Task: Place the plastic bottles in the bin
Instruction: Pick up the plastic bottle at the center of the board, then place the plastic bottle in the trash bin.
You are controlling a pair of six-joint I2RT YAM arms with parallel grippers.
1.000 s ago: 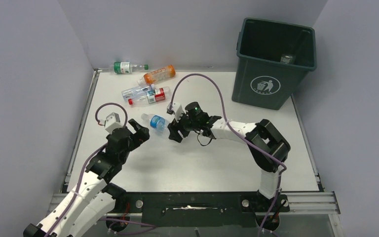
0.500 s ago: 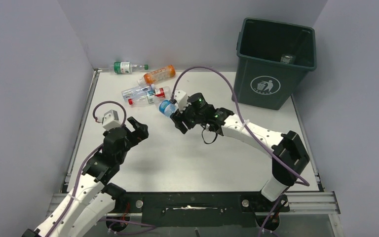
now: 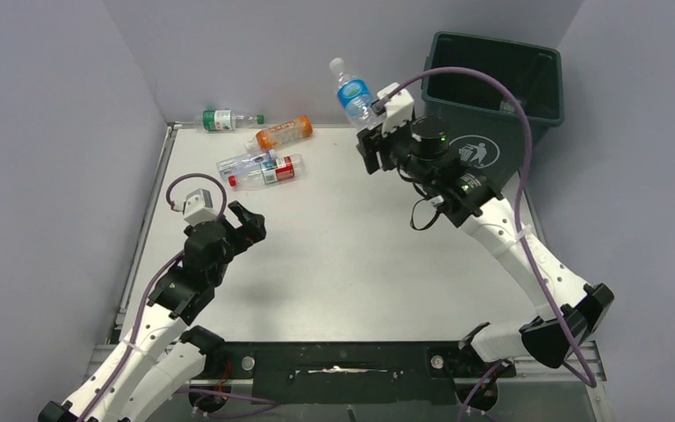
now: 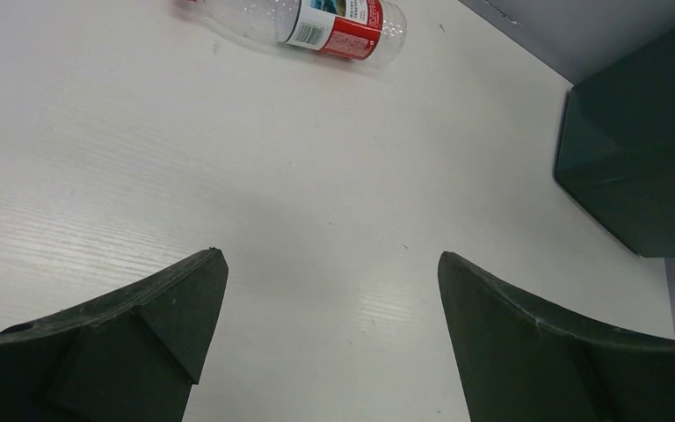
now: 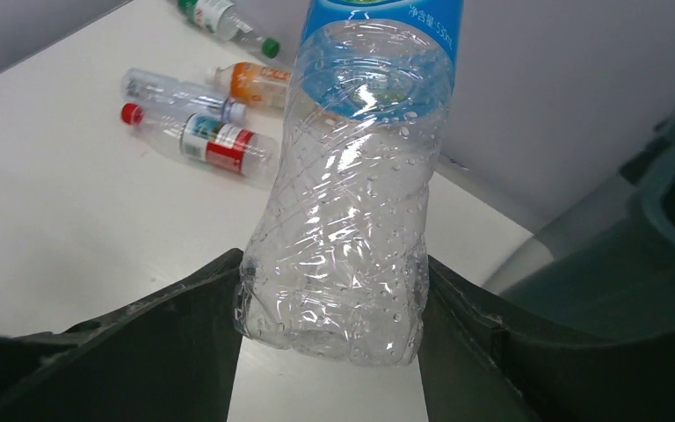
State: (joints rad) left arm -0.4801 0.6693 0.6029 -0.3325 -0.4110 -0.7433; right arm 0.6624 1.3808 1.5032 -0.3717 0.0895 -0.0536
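My right gripper is shut on a clear bottle with a blue label, held high in the air just left of the dark green bin. In the right wrist view the bottle sits squeezed between both fingers. My left gripper is open and empty above the table's left middle. On the table at the back left lie a red-label bottle, a clear bottle, an orange bottle and a green-label bottle. The red-label bottle also shows in the left wrist view.
The bin stands at the table's back right corner, with something pale inside it. Grey walls close in the left, back and right sides. The bin's corner shows in the left wrist view.
My right gripper has lifted the blue-label bottle off the table and carried it up and right to beside the bin. The left gripper has hardly moved.
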